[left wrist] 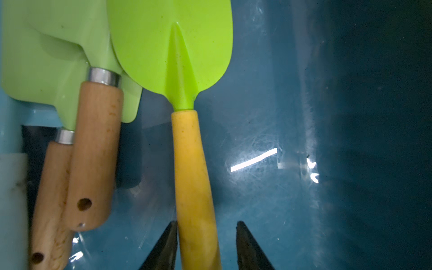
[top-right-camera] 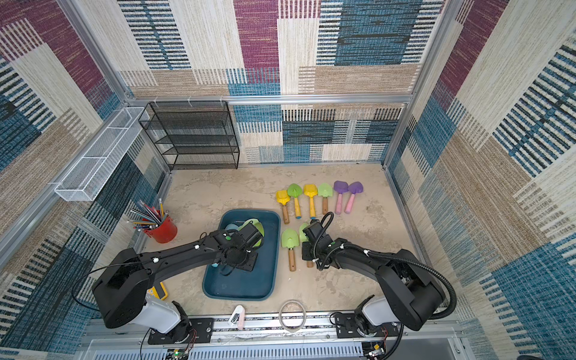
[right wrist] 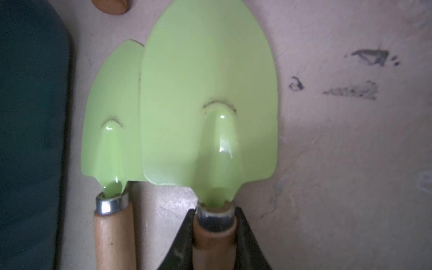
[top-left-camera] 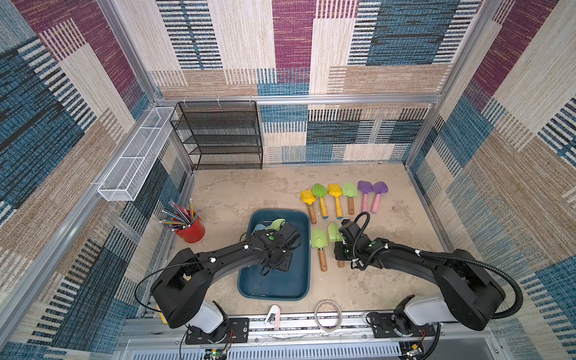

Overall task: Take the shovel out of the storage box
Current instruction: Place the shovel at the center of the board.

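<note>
One lime-green yellow-handled plastic shovel (left wrist: 187, 140) lies on floor of glossy teal plastic storage box (top-left-camera: 274, 280). Left gripper (left wrist: 206, 224) straddles its handle, touching one side, not clamped yet. Likely grasp step; next: close, lift clear of box. Right gripper (right wrist: 214, 209) clenches pale-green wooden-handled shovel (right wrist: 210, 105) just beside box.

Both top views high above, sharing the whole tabletop (top-left-camera: 249, 193), wrist views close along fingers (left wrist: 163, 250)
</note>
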{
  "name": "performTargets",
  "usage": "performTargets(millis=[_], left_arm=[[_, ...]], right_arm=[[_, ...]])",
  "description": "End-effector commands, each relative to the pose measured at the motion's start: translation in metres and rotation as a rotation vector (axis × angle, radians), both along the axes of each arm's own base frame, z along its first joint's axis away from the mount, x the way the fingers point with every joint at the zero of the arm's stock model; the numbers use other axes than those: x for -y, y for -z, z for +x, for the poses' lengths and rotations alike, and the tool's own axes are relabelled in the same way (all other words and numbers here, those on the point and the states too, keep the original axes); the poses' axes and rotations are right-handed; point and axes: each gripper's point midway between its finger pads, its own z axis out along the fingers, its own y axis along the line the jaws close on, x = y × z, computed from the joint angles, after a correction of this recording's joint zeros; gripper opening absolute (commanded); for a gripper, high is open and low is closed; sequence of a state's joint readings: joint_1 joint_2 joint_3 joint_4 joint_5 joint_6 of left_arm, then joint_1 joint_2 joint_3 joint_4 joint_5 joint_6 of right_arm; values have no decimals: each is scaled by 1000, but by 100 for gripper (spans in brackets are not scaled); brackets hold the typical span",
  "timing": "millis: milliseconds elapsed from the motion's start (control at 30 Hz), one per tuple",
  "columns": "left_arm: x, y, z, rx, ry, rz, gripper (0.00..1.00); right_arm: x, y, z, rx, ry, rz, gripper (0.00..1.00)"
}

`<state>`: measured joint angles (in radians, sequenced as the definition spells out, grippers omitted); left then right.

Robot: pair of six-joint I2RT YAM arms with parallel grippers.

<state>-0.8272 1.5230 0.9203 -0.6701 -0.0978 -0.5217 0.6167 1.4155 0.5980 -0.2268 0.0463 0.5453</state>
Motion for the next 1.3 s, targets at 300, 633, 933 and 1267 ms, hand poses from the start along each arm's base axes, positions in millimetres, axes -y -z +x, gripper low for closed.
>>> performTargets(millis=[300,633,933,1267], left_arm=[[4,-1,-4,-1,1,-19,44],[2,-1,-6,1,0,-16,44],[0,-2,-5,9,1,-14,44],[-1,1,-6,0,4,0,43]], right_arm=[[14,15,-3,-29,30,-79,25],[20,16,-5,-34,48,-106,29],[18,14,-5,-35,47,-89,32],[4,-29,4,58,31,15,36]])
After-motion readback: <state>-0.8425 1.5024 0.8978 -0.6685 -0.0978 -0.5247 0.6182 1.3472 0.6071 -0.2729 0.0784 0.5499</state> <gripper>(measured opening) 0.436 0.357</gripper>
